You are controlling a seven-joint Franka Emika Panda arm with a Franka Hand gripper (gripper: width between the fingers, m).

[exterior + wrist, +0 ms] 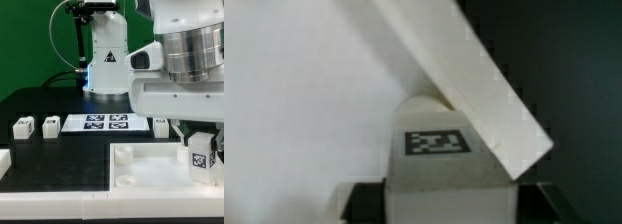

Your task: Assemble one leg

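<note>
My gripper (200,140) is shut on a leg (200,157), a chunky white block with a black-and-white marker facing outward. It holds the leg upright over the right part of the large white tray (120,172), near the tray's raised rim. In the wrist view the leg (439,140) sits between the two black fingers (370,200) of the gripper (446,200), its tip against the tray's slanted rim wall (473,80). Two more legs (22,127) (50,125) lie on the black table at the exterior view's left, and a third (160,123) lies behind the tray.
The marker board (105,123) lies flat on the table between the loose legs. The robot's white base (105,60) stands at the back. A white part (3,158) shows at the left edge. The tray has round sockets (124,153) at its corners.
</note>
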